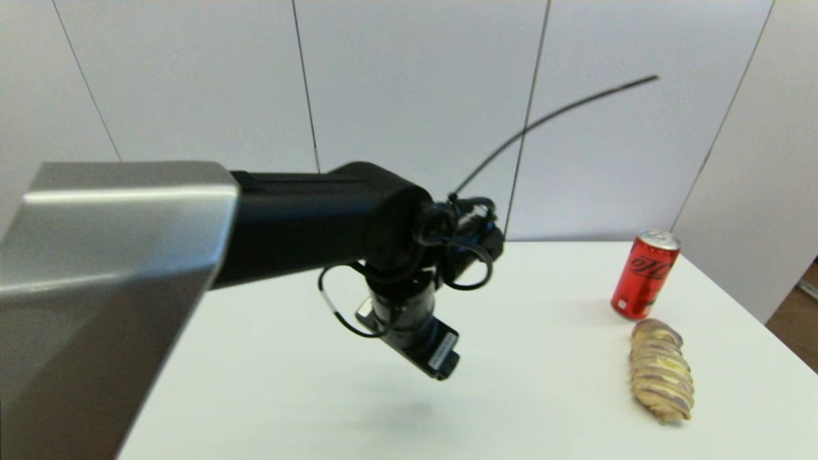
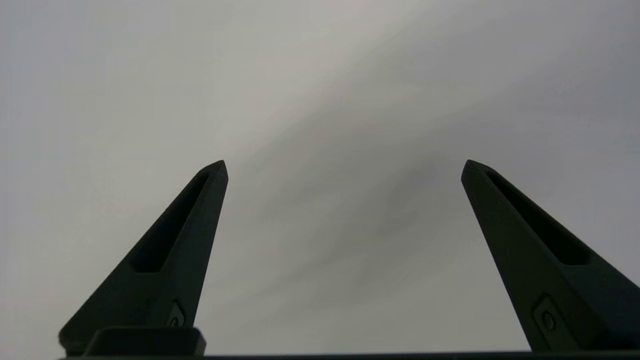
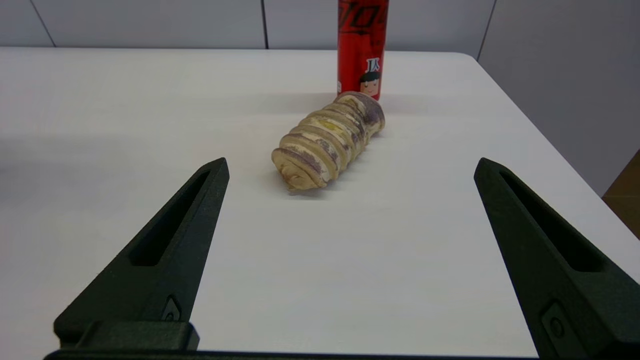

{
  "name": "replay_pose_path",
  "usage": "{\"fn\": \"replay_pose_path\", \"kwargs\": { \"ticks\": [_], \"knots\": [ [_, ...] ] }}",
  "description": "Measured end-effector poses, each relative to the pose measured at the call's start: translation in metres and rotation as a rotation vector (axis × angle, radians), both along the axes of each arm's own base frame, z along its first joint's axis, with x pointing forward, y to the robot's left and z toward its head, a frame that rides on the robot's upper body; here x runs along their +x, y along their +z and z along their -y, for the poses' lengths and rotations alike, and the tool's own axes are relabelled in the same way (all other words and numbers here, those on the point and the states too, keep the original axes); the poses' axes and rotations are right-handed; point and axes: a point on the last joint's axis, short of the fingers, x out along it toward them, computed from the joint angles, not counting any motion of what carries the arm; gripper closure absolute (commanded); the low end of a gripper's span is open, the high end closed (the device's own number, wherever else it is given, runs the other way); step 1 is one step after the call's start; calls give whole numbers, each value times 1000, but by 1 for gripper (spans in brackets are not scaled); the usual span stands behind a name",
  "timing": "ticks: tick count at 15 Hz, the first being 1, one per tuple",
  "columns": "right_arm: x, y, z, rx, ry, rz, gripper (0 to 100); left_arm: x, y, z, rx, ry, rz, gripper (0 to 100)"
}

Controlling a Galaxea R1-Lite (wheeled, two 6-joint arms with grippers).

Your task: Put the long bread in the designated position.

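So, head view: left arm [image 1: 307, 223] reaches in from the left over the white table [image 1: 524, 383], wrist module hanging above the table's middle; its fingers don't show from here. Long bread [image 1: 661, 379] lies flat on the table well off to the right of that wrist, just beside the upright red soda can [image 1: 644, 274], on the can's near side. Loaf is tan with crosswise purplish-brown ridges and a yellowish patch on top.

Left wrist view: left gripper [image 2: 344, 165] is spread wide, nothing between the 2 fingers, only plain pale surface with a soft shadow beyond them.

Right wrist view: right gripper [image 3: 351, 162] is spread wide and holds nothing, low over the table. Bread [image 3: 330, 140] lies ahead of the fingertips, roughly centred between the 2 fingers but clear of both, angled, with its tapered end toward the gripper and its far end next to the can's [image 3: 362, 47] base. About 8 ridges show, striped purple-brown, yellow patch near the middle.
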Motion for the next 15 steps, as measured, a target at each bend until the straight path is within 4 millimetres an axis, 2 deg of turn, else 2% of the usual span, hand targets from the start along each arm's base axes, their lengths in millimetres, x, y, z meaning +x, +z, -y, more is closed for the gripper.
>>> {"fn": "replay_pose_path", "kwargs": {
  "ticks": [6, 10, 13, 15],
  "knots": [
    [0, 0, 0, 0, 0, 0, 0, 36, 52, -135, 23, 347, -17, 0],
    [0, 0, 0, 0, 0, 0, 0, 42, 79, -207, -23, 571, 79, 0],
    [0, 0, 0, 0, 0, -1, 0, 40, 101, -238, -97, 669, 221, 0],
    [0, 0, 0, 0, -1, 0, 0, 39, 117, -245, -165, 690, 350, 0]
  ]
}}
